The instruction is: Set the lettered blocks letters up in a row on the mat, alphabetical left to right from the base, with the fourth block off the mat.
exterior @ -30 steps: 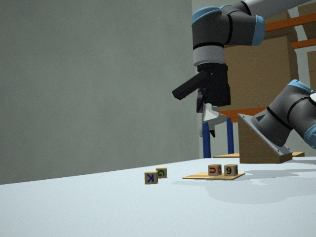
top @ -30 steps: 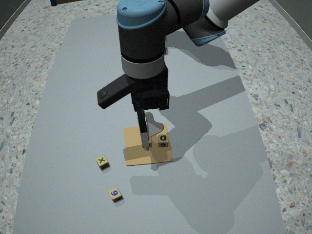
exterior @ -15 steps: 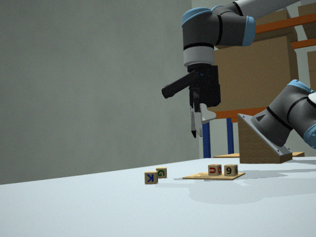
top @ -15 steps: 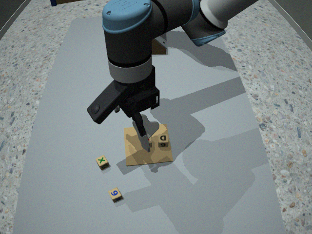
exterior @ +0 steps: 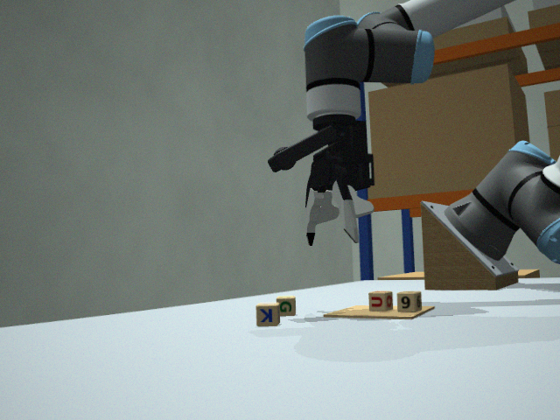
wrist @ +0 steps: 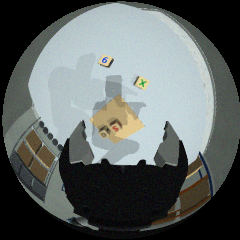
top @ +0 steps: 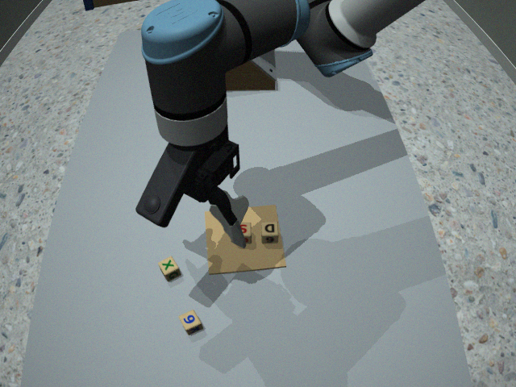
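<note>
Blocks S [top: 245, 230] and D [top: 269, 231]: side by side on mat [top: 266, 260], frame centre.
X block [top: 168, 267], 6 block [top: 190, 321]: lower left, off mat.
Gripper [exterior: 331, 235]: jaws wide apart, empty, high above mat.

Dark grey arm [top: 187, 83] with blue joint caps, pale wrist band, black pincer [exterior: 332, 234]

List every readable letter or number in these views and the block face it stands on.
"D": top of right mat block; front face "6".
"S": top of left mat block, partly hidden; front face "U".
"X": top of block; side "G".
"6": top of block; side "K".
</note>
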`<state>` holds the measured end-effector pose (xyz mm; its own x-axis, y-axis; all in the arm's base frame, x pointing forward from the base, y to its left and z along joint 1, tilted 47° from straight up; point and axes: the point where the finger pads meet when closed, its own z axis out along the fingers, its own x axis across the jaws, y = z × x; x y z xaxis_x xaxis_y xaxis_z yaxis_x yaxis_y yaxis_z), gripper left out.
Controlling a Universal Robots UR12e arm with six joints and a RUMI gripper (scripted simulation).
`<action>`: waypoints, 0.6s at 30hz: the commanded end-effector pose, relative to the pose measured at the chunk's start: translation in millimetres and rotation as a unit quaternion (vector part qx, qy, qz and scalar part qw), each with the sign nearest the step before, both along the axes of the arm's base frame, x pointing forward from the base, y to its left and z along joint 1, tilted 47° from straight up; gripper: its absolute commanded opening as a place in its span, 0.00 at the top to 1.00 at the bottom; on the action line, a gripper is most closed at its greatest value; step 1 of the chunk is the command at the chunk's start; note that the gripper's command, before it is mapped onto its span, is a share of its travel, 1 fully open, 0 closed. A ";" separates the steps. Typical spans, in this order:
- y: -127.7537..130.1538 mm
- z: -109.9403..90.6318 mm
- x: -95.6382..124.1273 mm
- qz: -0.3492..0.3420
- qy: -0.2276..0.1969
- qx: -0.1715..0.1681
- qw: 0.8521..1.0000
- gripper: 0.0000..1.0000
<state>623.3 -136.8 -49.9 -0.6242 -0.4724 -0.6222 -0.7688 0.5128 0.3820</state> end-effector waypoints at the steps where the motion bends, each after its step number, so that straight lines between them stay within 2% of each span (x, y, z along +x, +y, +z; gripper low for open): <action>1: -6.4 -5.4 4.1 0.044 -0.046 -0.006 0.998 0.00; 8: -14.9 -14.6 9.2 0.110 -0.116 -0.020 0.987 0.00; 14: -21.9 -22.7 12.8 0.166 -0.175 -0.031 0.970 0.00; 16: -21.9 -22.7 12.8 0.166 -0.175 -0.031 0.970 0.00; 18: -24.9 -26.4 14.2 0.191 -0.201 -0.036 0.960 0.00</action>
<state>635.2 -156.9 -72.0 -0.2103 -0.6526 -0.7280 -0.9678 0.2445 0.0603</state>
